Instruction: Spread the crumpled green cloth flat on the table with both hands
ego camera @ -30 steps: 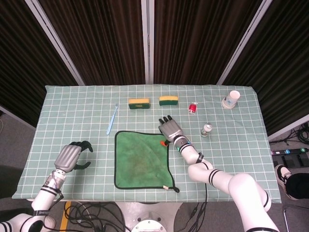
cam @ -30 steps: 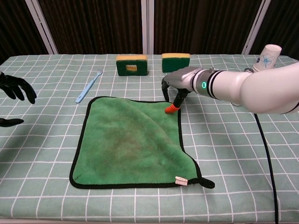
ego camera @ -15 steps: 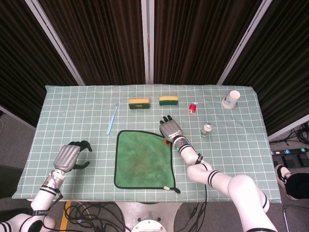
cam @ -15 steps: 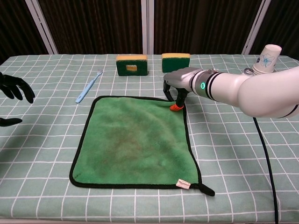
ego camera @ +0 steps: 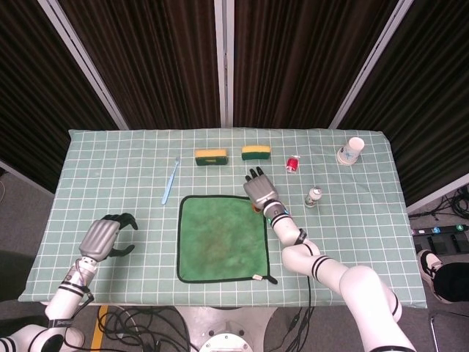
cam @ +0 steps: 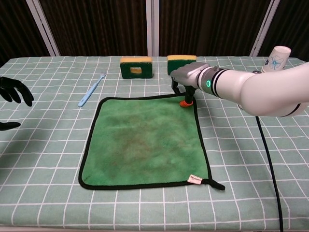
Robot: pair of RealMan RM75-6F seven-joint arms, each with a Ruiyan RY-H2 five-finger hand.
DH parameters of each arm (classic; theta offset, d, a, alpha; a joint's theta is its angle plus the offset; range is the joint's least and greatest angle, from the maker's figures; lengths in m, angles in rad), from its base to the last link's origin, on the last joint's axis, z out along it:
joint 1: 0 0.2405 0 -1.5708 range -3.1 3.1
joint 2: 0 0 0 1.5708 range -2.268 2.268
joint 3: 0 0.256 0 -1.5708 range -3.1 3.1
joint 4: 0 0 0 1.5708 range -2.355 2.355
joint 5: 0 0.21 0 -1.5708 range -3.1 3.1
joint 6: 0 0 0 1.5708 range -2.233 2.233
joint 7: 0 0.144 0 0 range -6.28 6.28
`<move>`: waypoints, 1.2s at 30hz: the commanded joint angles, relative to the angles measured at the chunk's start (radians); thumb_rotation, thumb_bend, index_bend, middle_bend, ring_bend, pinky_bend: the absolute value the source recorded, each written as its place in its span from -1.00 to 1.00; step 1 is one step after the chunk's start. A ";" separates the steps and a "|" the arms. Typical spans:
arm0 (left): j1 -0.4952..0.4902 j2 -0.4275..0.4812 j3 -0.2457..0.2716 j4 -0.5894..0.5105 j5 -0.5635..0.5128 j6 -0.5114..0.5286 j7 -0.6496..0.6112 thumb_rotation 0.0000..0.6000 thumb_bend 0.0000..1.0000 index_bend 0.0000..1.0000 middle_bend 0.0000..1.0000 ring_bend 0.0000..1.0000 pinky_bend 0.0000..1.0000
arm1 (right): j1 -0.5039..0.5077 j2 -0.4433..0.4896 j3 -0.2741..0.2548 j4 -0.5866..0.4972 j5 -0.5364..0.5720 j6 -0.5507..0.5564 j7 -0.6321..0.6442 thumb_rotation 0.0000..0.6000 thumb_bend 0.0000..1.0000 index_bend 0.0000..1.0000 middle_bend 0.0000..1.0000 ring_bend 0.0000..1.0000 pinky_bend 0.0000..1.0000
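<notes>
The left robot hand (ego camera: 105,237) sits at the table's (ego camera: 366,220) left edge, well apart from the cloth (ego camera: 222,237). Its fingers are spread and loosely curled, holding nothing. Its position matches the earlier frames; only the dark fingertips (cam: 14,92) show at the left border of the chest view.

The toothbrush (ego camera: 171,180) lies beyond the cloth's far-left corner, unmoved.

The cloth lies flat at the table's centre, near the front edge. One second ago its far-right corner was folded inward, leaving a slanted right edge. Now that corner is drawn out toward the far right, and the cloth shows a near-square outline with a black border on all sides. The near-right corner carries a white tag (cam: 194,179) and a black loop (cam: 217,185).

Two sponges (ego camera: 210,156) (ego camera: 256,152) stand beyond the cloth, unmoved.

The right robot hand (cam: 189,77) is at the cloth's far-right corner, having shifted farther from the robot than in the earlier frames. Its fingers point down, and an orange fingertip (cam: 186,102) presses on the corner. Whether the fingers pinch the fabric or only press it cannot be told.

A red item (ego camera: 292,163), a small bottle (ego camera: 314,195) and a paper cup (ego camera: 352,150) stand to the right, unmoved.
</notes>
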 commanded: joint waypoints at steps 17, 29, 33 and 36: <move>0.034 0.019 -0.053 -0.007 -0.051 0.076 0.000 1.00 -0.45 -0.06 -0.20 -0.28 -0.36 | -0.171 0.341 0.022 -0.497 -0.113 0.253 0.085 0.22 -0.90 -1.00 -1.00 -1.00 -1.00; 0.085 0.060 -0.110 0.000 -0.146 0.182 0.134 1.00 -0.45 -0.07 -0.23 -0.28 -0.38 | -0.456 0.719 -0.080 -0.916 -0.305 0.546 0.226 0.28 -0.78 -1.00 -1.00 -1.00 -1.00; 0.114 0.081 -0.103 -0.024 -0.138 0.243 0.199 1.00 -0.44 -0.10 -0.25 -0.28 -0.38 | -0.558 0.790 -0.127 -0.962 -0.402 0.656 0.306 0.29 -0.78 -1.00 -1.00 -1.00 -1.00; 0.138 0.092 -0.088 -0.038 -0.117 0.287 0.229 1.00 -0.45 -0.11 -0.26 -0.32 -0.39 | -0.629 0.821 -0.156 -0.972 -0.466 0.739 0.364 0.29 -0.78 -1.00 -1.00 -1.00 -1.00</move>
